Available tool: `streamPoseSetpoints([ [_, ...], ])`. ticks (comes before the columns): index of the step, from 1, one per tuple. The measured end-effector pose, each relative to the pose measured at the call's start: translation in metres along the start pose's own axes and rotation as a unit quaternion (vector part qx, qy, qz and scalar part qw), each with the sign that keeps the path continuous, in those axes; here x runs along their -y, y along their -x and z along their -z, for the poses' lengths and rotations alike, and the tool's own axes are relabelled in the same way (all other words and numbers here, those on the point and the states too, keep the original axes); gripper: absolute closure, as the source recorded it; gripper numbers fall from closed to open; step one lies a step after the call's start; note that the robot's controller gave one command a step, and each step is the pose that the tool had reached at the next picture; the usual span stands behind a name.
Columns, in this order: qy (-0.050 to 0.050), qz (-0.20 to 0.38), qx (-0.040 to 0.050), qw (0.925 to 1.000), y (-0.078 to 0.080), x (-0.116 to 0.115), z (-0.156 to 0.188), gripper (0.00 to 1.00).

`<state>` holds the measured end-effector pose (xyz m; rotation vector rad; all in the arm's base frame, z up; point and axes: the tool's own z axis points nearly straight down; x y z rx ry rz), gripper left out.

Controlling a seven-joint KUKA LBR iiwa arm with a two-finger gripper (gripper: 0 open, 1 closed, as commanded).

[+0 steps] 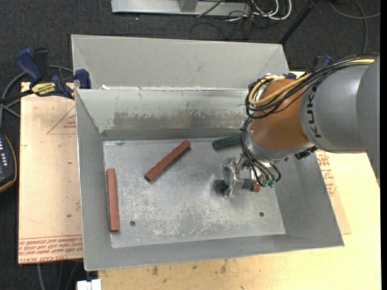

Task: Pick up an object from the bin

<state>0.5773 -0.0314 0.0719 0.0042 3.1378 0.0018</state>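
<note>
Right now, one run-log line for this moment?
gripper: low, right of centre | nearest: dark green piece by back wall | slanted brown bar, left brown bar: apart | grasp: unclear

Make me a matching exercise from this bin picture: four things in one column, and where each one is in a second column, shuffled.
Things
1. tool
2. slanted red-brown bar
3. dark green piece
4. red-brown bar lying square to the bin

Places
A. at the foot of the back wall
B. beside the left wall
C. over the right half of the floor
D. mid-floor, toward the back

Pairs: 1-C, 2-D, 3-A, 4-B
</note>
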Motion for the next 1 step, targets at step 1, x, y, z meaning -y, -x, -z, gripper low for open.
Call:
streamPoseSetpoints([
  [1, -0.001, 0.011, 0.0043, 0.9999, 0.0042, -0.0025, 0.1612, 1.0],
])
